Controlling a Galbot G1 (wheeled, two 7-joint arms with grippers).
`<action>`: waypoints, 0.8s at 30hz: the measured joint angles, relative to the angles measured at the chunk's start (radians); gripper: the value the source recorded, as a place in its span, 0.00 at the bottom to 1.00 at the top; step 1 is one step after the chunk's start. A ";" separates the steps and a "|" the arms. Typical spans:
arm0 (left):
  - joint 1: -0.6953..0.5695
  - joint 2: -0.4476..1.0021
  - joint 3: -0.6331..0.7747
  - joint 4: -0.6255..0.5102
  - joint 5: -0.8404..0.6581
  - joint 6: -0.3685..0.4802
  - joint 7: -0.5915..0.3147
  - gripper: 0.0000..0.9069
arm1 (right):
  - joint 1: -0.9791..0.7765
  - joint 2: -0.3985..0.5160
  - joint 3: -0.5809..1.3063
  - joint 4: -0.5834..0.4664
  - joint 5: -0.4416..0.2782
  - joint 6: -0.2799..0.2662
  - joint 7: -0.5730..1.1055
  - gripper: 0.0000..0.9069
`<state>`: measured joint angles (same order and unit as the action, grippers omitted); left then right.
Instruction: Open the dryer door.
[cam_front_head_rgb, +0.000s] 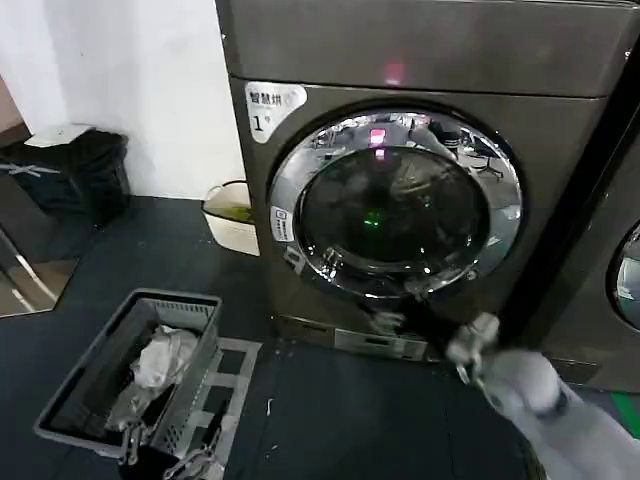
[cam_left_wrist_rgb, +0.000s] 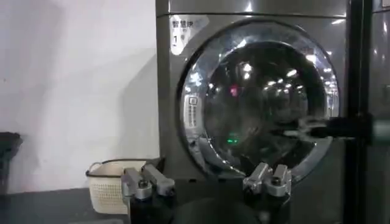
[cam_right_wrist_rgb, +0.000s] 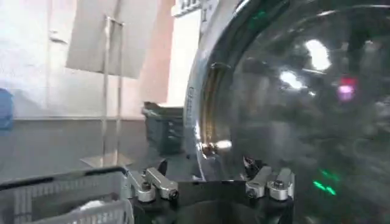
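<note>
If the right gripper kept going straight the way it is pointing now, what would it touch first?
Most likely the dryer door: the open right gripper faces its chrome ring and dark glass at the lower edge, with nothing visible between, though the remaining gap is hard to judge.

Right hand (cam_front_head_rgb: 470, 345) blurred — grip unclear, neighbouring machine's door (cam_front_head_rgb: 628, 275) cut off.

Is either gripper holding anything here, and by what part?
Nothing is held. The right gripper is open at the dryer door's lower rim; the left gripper is open, away.
</note>
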<state>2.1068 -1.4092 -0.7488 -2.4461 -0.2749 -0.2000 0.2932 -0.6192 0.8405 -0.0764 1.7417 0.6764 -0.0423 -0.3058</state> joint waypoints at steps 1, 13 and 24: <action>-0.002 -0.001 0.000 0.003 0.000 -0.001 0.000 1.00 | 0.037 0.017 -0.027 -0.028 -0.009 0.005 -0.005 1.00; -0.006 0.000 -0.024 0.008 0.002 -0.003 0.001 1.00 | 0.268 0.176 -0.210 -0.255 -0.066 0.003 -0.011 1.00; -0.018 -0.002 -0.029 0.006 -0.001 -0.012 0.001 1.00 | 0.345 0.285 -0.258 -0.355 -0.069 0.003 -0.013 1.00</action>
<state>2.0890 -1.4116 -0.7783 -2.4398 -0.2763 -0.2122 0.2943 -0.2742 1.1255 -0.3344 1.3871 0.6071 -0.0396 -0.3191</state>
